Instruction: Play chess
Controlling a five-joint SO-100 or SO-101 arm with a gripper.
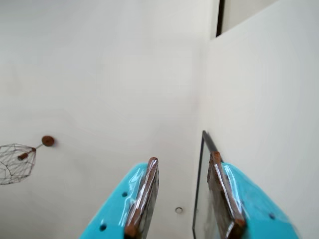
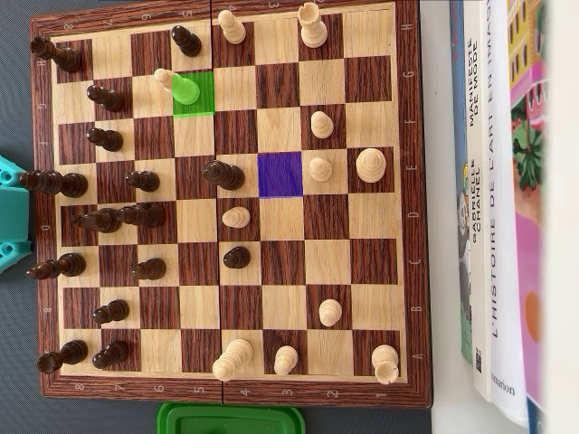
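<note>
In the overhead view a wooden chessboard point(image 2: 412, 136) lies with dark pieces point(image 2: 109, 139) mostly on the left and light pieces point(image 2: 320, 169) mostly on the right. One square is marked green point(image 2: 201, 101), with a light piece point(image 2: 174, 83) leaning over it. An empty square is marked blue-purple point(image 2: 280, 174). In the wrist view my teal gripper point(image 1: 184, 158) points up at a pale wall and ceiling, open and empty. No board shows there. A teal part of the arm point(image 2: 9, 212) shows at the overhead view's left edge.
Books point(image 2: 493, 199) lie along the board's right side. A green lid or box point(image 2: 231, 419) sits below the board's bottom edge. In the wrist view a wire lamp point(image 1: 17, 162) hangs at left and a glass pane edge point(image 1: 202, 189) stands by the right finger.
</note>
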